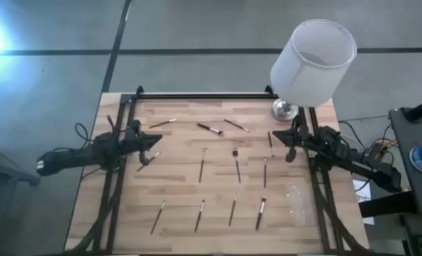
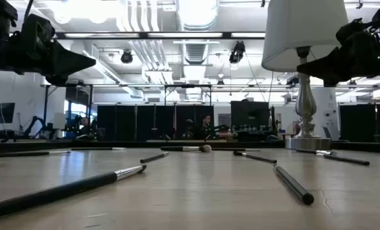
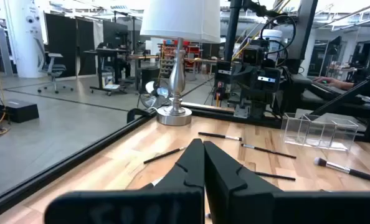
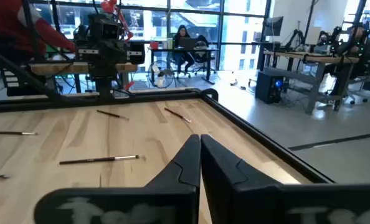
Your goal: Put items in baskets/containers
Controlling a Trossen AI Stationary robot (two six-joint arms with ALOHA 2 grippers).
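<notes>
Lying scattered between both closed hands [image 1: 153,154] [image 1: 290,151], brushes [image 1: 237,169] dot the table [image 1: 182,185].

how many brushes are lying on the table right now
About 12 brushes: three along the far edge, one by the left gripper, four mid-table, four in a near row. Some may be hidden.

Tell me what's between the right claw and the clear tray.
Only bare wood, per the high view: the right claw hovers at the table's right edge, the clear tray lies nearer the front.
</notes>
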